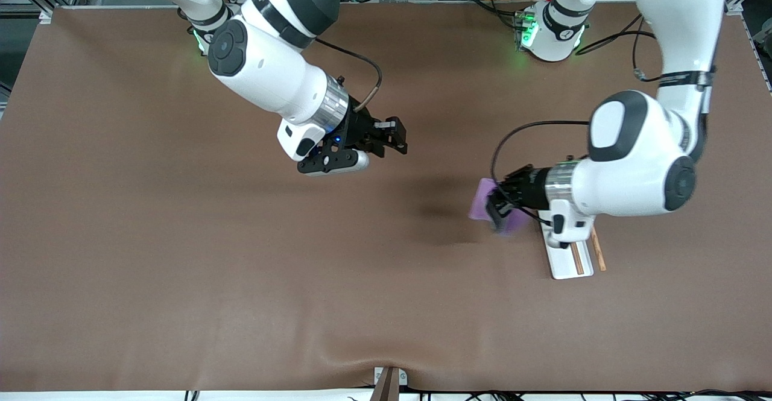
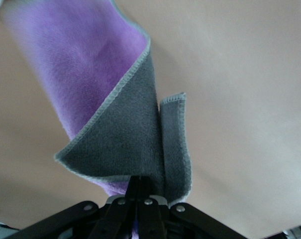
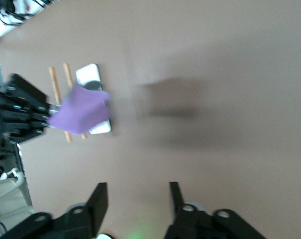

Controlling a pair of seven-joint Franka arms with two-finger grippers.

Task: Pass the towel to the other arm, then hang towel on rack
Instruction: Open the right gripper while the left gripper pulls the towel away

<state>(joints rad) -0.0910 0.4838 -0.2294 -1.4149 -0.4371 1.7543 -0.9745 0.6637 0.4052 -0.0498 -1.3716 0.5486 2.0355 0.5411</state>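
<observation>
The purple towel [image 1: 487, 199] with a dark grey reverse side [image 2: 130, 139] hangs from my left gripper [image 1: 498, 208], which is shut on it in the air beside the rack. The rack [image 1: 570, 260] has a flat white base and two thin brown rods [image 1: 597, 249]; my left arm hides most of it. In the right wrist view the towel [image 3: 80, 110] hangs in front of the rack [image 3: 88, 74]. My right gripper [image 1: 392, 142] is open and empty over the middle of the table, apart from the towel.
The brown table mat [image 1: 181, 256] covers the table. A small metal bracket [image 1: 389, 380] sits at the table's edge nearest the front camera. Cables and the arm bases stand along the robots' side.
</observation>
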